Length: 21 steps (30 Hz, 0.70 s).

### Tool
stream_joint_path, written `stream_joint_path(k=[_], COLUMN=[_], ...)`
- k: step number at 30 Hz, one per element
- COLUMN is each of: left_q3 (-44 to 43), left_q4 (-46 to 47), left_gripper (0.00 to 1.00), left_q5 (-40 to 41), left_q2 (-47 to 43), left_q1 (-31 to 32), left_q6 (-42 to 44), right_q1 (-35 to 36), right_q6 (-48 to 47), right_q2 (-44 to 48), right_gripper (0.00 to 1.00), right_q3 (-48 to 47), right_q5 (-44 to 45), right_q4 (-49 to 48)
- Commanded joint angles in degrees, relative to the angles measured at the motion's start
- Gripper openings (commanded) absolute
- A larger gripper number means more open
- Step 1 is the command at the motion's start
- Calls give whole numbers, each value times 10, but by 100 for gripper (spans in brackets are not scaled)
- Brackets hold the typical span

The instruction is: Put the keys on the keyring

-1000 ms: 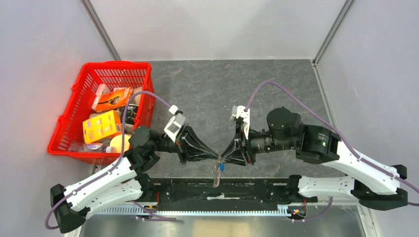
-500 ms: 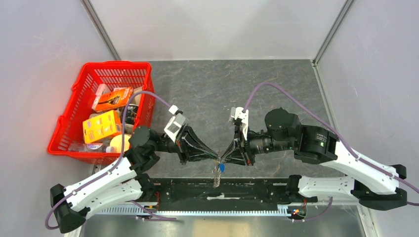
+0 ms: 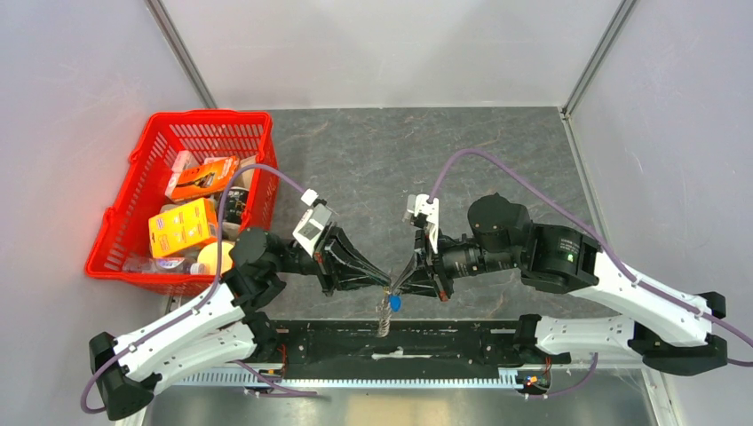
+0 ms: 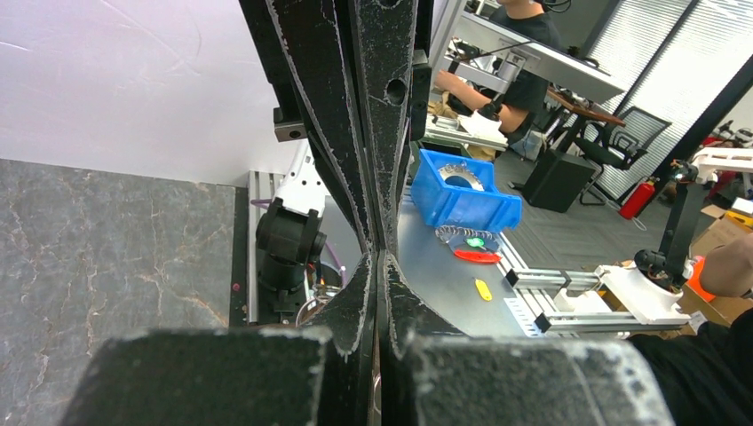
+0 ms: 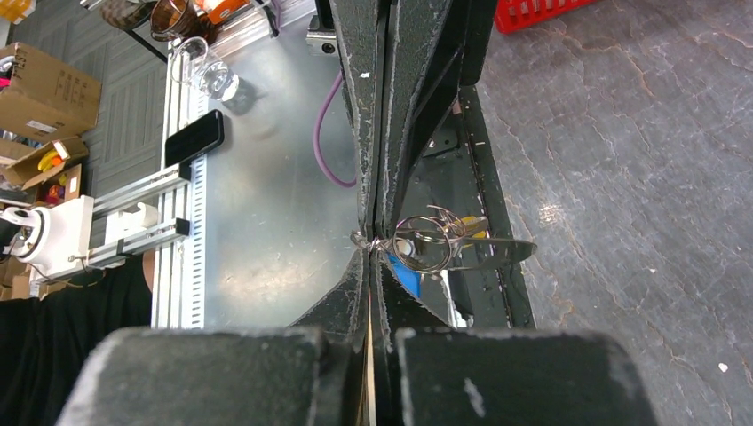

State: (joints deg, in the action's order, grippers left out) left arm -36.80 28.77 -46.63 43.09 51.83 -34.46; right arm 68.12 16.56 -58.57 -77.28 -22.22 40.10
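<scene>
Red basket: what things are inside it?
An orange pack, a yellow box and a pale yellow round thing lie in the red basket. Things under them are covered, and the left arm hides the near right corner.

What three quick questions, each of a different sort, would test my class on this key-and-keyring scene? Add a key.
1. True or false: the red basket stands on the left arm's side.
2. Where is the blue key? A) inside the basket; B) hanging just below the point where the two pincers' tips meet; C) lying beside the basket.
3. Fill the gap: the left pincer and the right pincer both have their jaws ____.

Key: 1 true; 2 B; 3 shut.
</scene>
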Motion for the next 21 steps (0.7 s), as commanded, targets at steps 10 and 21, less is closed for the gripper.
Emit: stream_joint_path(k=[10,21], left_q3=[-11,-30], left_q4=[17,35], left_gripper=[3,17], left_q5=[-48,-138], left_q2=[-2,24], left_q1=[-1,-1], left_q6=[9,-28], right_q1=[5,5], right_q6=[-26,-85], right_q2=[-15,-54], right_gripper=[0,0], right_q3=[-69,-153], right_q5=[4,-44], right_q4=[36,131])
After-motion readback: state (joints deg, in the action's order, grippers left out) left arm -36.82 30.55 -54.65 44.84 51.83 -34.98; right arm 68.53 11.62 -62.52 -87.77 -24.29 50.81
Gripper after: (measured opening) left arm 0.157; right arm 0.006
